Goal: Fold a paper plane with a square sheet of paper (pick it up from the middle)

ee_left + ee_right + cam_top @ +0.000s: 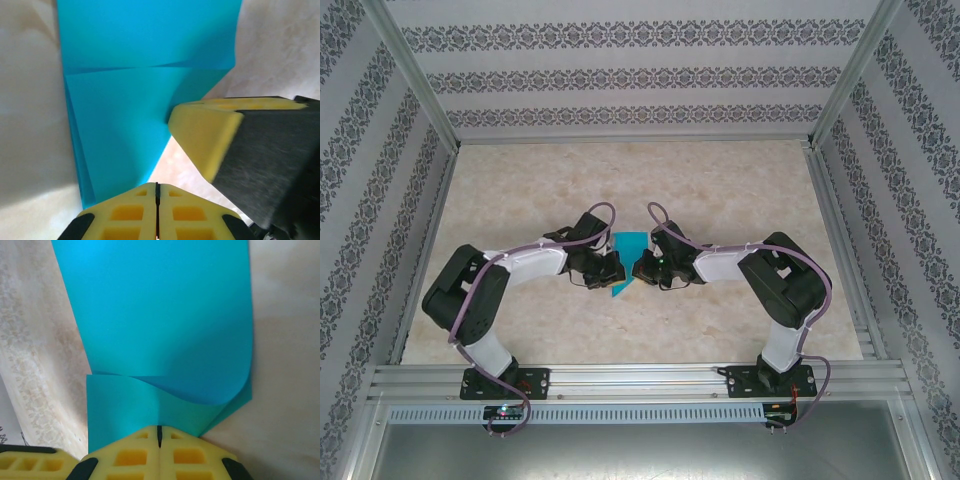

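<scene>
The square sheet of paper (626,262) is teal-blue and folded into a narrower, layered shape that lies on the table between my two grippers. In the left wrist view the paper (135,100) shows two slanted creases meeting at its middle. My left gripper (156,192) is shut, its tip at the paper's near pointed end. My right gripper (159,430) is also shut, its tip down on the paper (160,325), where a folded-over layer curls up at the right. The right gripper's yellow fingers (205,135) touch the paper's edge. I cannot tell whether either gripper pinches the paper.
The table (520,200) is beige and marbled, with patterned walls on three sides and a metal rail (640,380) along the near edge. Both arms bend inward, so their wrists nearly meet at the table's middle. The left gripper's finger (30,462) shows beside the right one.
</scene>
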Motion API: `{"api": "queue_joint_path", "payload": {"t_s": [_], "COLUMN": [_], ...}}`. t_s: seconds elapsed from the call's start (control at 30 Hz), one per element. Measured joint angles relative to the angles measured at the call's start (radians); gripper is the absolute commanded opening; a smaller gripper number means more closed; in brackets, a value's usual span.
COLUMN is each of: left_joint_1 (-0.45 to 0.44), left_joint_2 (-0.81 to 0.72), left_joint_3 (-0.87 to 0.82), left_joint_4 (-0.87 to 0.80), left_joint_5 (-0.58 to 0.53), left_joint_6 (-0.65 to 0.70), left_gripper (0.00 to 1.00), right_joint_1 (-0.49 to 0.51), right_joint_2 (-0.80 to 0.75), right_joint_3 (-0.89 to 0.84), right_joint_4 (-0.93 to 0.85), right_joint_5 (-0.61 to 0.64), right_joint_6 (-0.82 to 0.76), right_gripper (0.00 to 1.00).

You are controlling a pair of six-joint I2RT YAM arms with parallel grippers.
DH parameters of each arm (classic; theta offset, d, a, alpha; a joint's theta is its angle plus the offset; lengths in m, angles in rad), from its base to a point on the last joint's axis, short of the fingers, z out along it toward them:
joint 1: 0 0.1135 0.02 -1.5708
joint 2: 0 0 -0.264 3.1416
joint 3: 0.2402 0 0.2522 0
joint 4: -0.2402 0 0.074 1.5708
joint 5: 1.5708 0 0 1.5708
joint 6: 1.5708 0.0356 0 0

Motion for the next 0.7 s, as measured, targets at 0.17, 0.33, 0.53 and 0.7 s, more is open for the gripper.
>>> {"api": "queue_joint_path", "payload": {"t_s": [0.17, 0.33, 0.53, 0.7], "left_joint_1": [-0.005, -0.006, -0.008, -0.009], "left_joint_2": [0.038, 0.063, 0.070, 0.068], "left_joint_3": [0.004, 0.009, 0.008, -0.002], "left_joint_4": [0.006, 0.009, 0.010, 0.018], "left_joint_5": [0.002, 0.014, 0.014, 0.014], "left_joint_6": [0.000, 0.000, 0.000, 0.000], "left_gripper": [0.09, 0.08, 0.08, 0.08], "right_joint_1": [0.000, 0.000, 0.000, 0.000], "right_joint_2": [0.000, 0.000, 0.000, 0.000], "right_joint_3": [0.000, 0.000, 0.000, 0.000], "right_joint_4": [-0.001, -0.003, -0.003, -0.006], "right_joint_5": [0.000, 0.000, 0.000, 0.000], "right_joint_6": [0.000, 0.000, 0.000, 0.000], "right_gripper": [0.00, 0.00, 0.00, 0.00]}}
